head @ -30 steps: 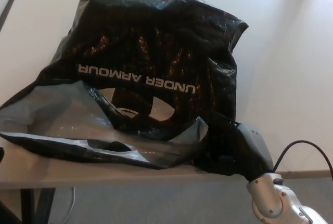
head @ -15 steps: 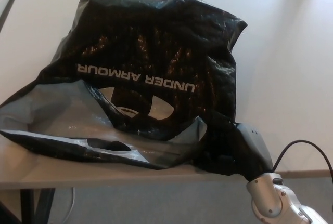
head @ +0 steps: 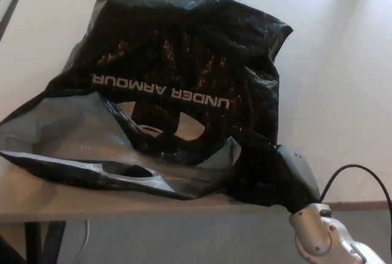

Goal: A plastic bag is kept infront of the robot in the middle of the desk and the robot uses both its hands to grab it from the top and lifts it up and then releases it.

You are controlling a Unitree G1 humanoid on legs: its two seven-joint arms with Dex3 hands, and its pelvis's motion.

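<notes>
Plastic bag (head: pixel 184 80) slumped mid-desk (head: pixel 343 92), mouth and cut-out handle toward robot at near edge. Thin black film, crinkled, glossy, grey inside; likely light, floppy, slippery (seems nearly empty). Best hold: bunch top rim beside handle slot. Right hand (head: pixel 288 175) at bag's near-right corner, black on black, fingers' state cannot tell. Left hand unseen.

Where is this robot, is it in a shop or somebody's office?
Probably an office or lab, though little of the room shows. A plain white desk holds a black Under Armour plastic bag, grey floor lies below, and a cabled robot arm reaches in.
</notes>
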